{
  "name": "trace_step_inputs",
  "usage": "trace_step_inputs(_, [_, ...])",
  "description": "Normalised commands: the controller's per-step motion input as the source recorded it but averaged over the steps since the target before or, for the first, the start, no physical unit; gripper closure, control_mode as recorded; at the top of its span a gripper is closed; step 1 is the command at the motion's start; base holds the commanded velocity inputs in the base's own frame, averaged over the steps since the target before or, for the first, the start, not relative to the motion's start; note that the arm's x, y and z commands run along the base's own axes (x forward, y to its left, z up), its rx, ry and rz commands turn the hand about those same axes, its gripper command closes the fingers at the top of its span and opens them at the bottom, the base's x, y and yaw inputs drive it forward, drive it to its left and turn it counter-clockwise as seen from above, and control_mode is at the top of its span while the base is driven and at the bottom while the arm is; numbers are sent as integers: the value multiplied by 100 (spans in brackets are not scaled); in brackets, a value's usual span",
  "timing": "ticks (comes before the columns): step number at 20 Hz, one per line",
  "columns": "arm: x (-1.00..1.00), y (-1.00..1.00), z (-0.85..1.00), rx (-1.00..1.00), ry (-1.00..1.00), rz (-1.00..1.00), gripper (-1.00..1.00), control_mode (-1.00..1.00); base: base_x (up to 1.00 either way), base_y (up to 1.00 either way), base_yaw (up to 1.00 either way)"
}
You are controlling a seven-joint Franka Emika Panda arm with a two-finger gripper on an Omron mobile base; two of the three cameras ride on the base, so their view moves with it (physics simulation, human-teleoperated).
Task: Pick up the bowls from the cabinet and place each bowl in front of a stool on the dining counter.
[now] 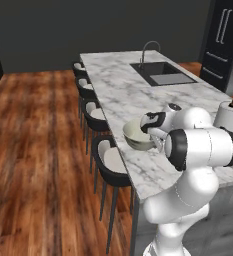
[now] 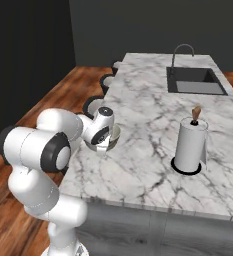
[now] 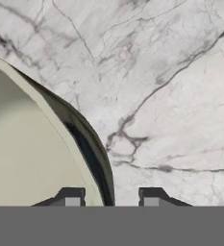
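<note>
The round cream ceramic bowl sits on the white grey-veined marble dining counter, before a black-framed stool. The gripper straddles its rim, jaws slightly apart. It looks stiff, smooth, breakable; the thin rim is the best hold

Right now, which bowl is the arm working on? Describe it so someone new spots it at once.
Find the dining counter, the long marble island with the black sink at its far end. At its near end, by the edge above the closest stool, sits the cream bowl with the gripper straddling its rim. It is the one dish there; the paper towel roll is tall and white.
</note>
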Motion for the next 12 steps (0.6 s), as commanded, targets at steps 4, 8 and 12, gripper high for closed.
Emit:
trace_step_inputs(4, [0,-1,0,0,2,0,-100,-100,0,0,0])
trace_step_inputs(8, [-2,-3,18,-10,-2,0,-100,-100,0,0,0])
trace_step_inputs(12, [-3,-7,62,-10,-2,-2,-100,-100,0,0,0])
